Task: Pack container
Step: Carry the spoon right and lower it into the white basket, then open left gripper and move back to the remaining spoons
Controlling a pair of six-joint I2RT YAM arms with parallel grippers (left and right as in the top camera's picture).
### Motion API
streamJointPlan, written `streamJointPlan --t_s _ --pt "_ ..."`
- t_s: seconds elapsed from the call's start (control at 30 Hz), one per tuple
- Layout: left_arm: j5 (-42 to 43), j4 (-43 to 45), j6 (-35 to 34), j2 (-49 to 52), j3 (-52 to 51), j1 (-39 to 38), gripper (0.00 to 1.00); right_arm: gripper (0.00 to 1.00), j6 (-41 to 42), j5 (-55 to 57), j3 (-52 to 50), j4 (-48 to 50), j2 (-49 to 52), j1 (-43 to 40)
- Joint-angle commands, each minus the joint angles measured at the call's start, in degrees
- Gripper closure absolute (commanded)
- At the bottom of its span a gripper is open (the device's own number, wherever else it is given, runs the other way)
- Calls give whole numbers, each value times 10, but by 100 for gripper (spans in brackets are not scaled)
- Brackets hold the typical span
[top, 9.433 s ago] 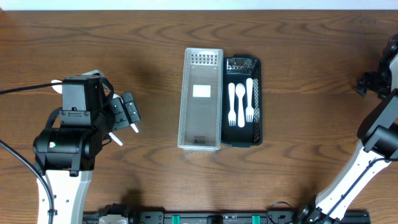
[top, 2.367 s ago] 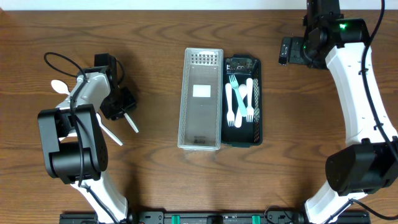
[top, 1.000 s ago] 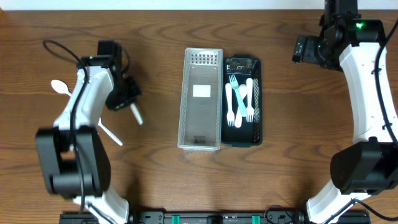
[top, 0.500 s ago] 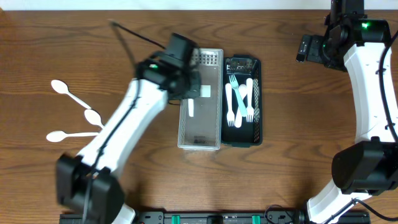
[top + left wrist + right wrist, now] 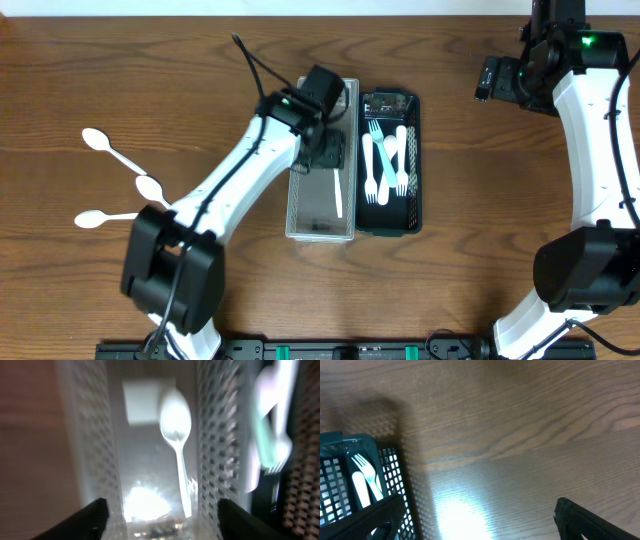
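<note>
A clear mesh container (image 5: pixel 300 200) stands mid-table beside a black basket (image 5: pixel 412 150) that holds white forks and a teal one (image 5: pixel 385 160). My left gripper (image 5: pixel 327 150) hovers over the clear container, open and empty. A white spoon (image 5: pixel 338 195) lies loose inside the clear container. In the left wrist view the spoon (image 5: pixel 176 425) rests on the container's floor ahead of the open fingers (image 5: pixel 162 520). My right gripper (image 5: pixel 488 78) is open and empty at the far right. The right wrist view shows its fingers (image 5: pixel 480 525) spread over bare wood.
Three white spoons lie on the table at the left (image 5: pixel 100 141), (image 5: pixel 150 188), (image 5: pixel 95 218). The black basket's corner shows in the right wrist view (image 5: pixel 395 465). The left arm stretches diagonally from the front left to the container.
My left arm carried a white spoon from the left of the table to the clear container and let it go inside. The right arm rose and moved well across.
</note>
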Motion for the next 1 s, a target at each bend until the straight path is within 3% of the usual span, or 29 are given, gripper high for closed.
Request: streamJointPlan --t_s 0.0,0.07,0.17,0.3,0.4,0.5,0.67,0.97 --pt "-98 -16 23 -82 81 19 16 1 -10 -2 -2 0 3 -3" --pt "-142 -27 19 -112 104 49 2 1 -14 -2 -2 0 3 -3" --pt "-174 -49 -30 -152 109 140 2 1 -22 -2 -2 0 3 -3" --pt "-165 -98 -132 -160 108 315 2 1 -39 -2 -2 -1 3 -3" --pt "-101 -94 -140 -140 95 446 2 1 -40 -2 -2 -2 3 -3" --pt "-72 -85 -142 -106 86 524 2 1 -40 -2 -2 -2 3 -3" --pt "-72 -61 -142 -17 86 583 2 1 -40 -2 -2 -2 3 -3" --pt "-72 10 -146 95 86 591 2 1 -33 -2 -2 -17 3 -3"
